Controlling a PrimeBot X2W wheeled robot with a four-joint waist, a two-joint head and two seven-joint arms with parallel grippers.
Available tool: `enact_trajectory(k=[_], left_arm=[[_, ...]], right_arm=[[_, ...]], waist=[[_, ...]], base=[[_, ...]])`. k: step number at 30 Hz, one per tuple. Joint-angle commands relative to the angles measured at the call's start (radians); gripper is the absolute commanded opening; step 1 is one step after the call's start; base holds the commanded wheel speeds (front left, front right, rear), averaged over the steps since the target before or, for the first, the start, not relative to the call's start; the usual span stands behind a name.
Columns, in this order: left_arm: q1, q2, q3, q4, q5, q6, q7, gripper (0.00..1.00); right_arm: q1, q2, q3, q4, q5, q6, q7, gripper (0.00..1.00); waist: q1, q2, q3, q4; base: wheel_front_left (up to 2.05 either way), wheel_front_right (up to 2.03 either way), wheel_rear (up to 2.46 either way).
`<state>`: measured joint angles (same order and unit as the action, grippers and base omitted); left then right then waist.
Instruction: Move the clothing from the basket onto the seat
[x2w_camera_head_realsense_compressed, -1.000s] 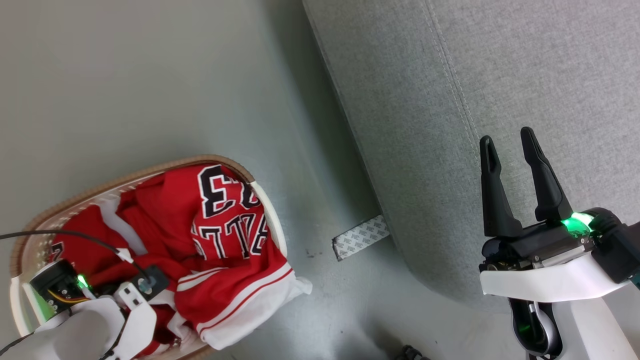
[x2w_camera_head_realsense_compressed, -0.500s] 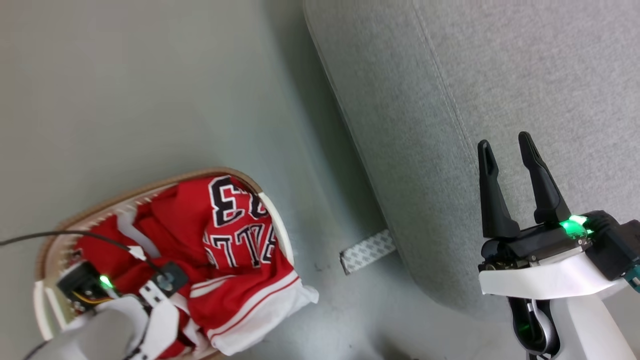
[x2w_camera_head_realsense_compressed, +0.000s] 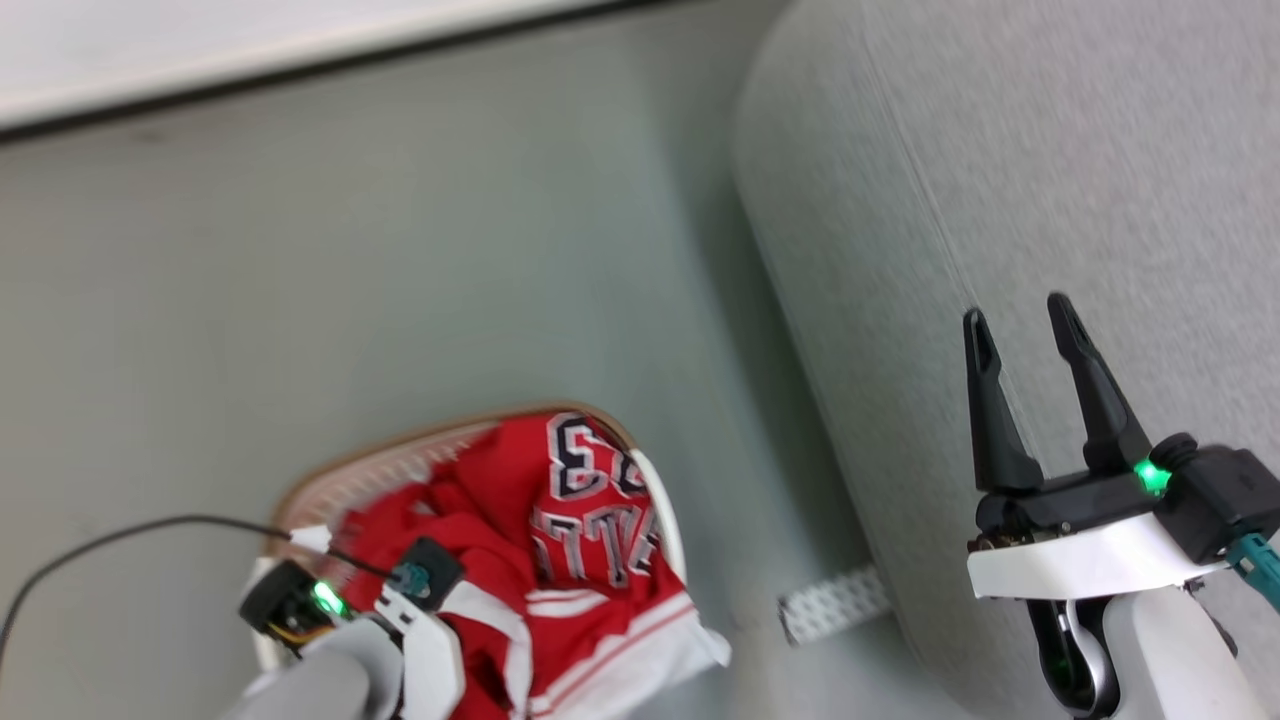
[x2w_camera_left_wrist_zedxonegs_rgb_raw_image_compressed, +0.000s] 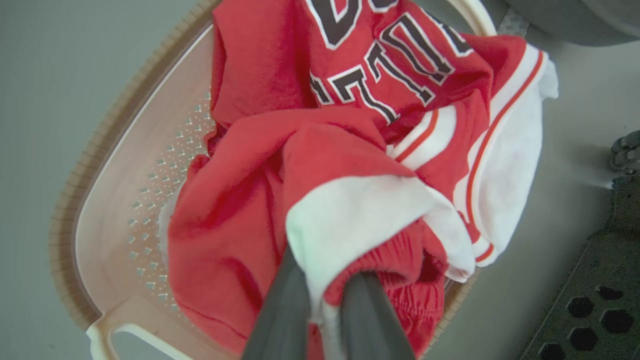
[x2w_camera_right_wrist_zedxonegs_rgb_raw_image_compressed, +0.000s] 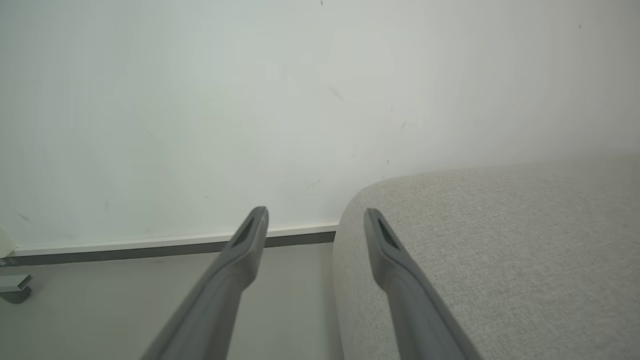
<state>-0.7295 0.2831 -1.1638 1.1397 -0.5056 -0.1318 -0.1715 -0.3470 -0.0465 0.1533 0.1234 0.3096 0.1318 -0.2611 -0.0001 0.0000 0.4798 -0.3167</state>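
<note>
The clothing (x2w_camera_head_realsense_compressed: 570, 530), red jerseys with white trim and black lettering, is heaped in the white basket (x2w_camera_head_realsense_compressed: 400, 458) with its tan rim on the floor. My left wrist (x2w_camera_head_realsense_compressed: 420, 640) reaches down into the heap. In the left wrist view my left gripper (x2w_camera_left_wrist_zedxonegs_rgb_raw_image_compressed: 325, 272) is shut on a white-and-red fold of the clothing (x2w_camera_left_wrist_zedxonegs_rgb_raw_image_compressed: 280, 150), pulled up above the basket (x2w_camera_left_wrist_zedxonegs_rgb_raw_image_compressed: 125, 210). My right gripper (x2w_camera_head_realsense_compressed: 1018, 312) stands open and holds nothing, above the grey seat (x2w_camera_head_realsense_compressed: 1000, 150). Its fingers (x2w_camera_right_wrist_zedxonegs_rgb_raw_image_compressed: 316, 214) point past the seat's rounded edge (x2w_camera_right_wrist_zedxonegs_rgb_raw_image_compressed: 500, 240) toward the wall.
A strip of white patterned tape (x2w_camera_head_realsense_compressed: 835, 603) lies on the floor by the seat's foot. A black cable (x2w_camera_head_realsense_compressed: 130, 535) runs to my left wrist. A white wall with a dark baseboard (x2w_camera_right_wrist_zedxonegs_rgb_raw_image_compressed: 150, 248) stands beyond the floor. A dark perforated base (x2w_camera_left_wrist_zedxonegs_rgb_raw_image_compressed: 590, 310) is beside the basket.
The head camera has turned, so the whole picture has shifted and the wall has come in at the top. My left gripper has closed on the clothing. The right gripper stays open.
</note>
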Motion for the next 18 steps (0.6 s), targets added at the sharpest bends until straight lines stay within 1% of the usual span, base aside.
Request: enact_trajectory(k=[1, 3, 5, 6, 11, 18], left_arm=[[0.027, -0.013, 0.016, 0.003, -0.028, 0.001, -0.025, 0.00], [0.041, -0.026, 0.036, -0.002, -0.058, 0.001, -0.052, 0.00], [0.049, -0.032, 0.045, -0.004, -0.073, 0.001, -0.064, 0.00], [0.064, -0.041, 0.066, -0.011, -0.101, 0.001, -0.079, 0.00], [0.102, -0.065, 0.115, -0.051, -0.142, 0.001, -0.092, 0.00], [0.150, -0.052, 0.229, -0.247, -0.142, 0.014, -0.093, 0.00]], right_arm=[[0.017, -0.004, -0.010, 0.014, -0.009, -0.002, -0.003, 1.00], [0.031, -0.004, -0.019, 0.031, -0.014, -0.002, -0.003, 1.00], [0.037, -0.004, -0.021, 0.039, -0.017, -0.002, -0.003, 1.00], [0.048, -0.004, -0.025, 0.055, -0.024, -0.002, -0.003, 1.00], [0.081, -0.004, -0.040, 0.089, -0.028, -0.002, -0.003, 1.00], [0.125, -0.004, -0.055, 0.112, -0.041, -0.002, -0.003, 1.00]], waist=[[0.0001, 0.0000, -0.096, 0.078], [0.0001, 0.0000, -0.139, 0.102], [0.0001, 0.0000, -0.159, 0.113], [0.0001, 0.0000, -0.202, 0.137], [0.0001, 0.0000, -0.304, 0.186], [0.0001, 0.0000, -0.397, 0.245]], base=[[0.00, 0.00, 0.00], [0.00, 0.00, 0.00], [0.00, 0.00, 0.00], [0.00, 0.00, 0.00], [0.00, 0.00, 0.00], [0.00, 0.00, 0.00]])
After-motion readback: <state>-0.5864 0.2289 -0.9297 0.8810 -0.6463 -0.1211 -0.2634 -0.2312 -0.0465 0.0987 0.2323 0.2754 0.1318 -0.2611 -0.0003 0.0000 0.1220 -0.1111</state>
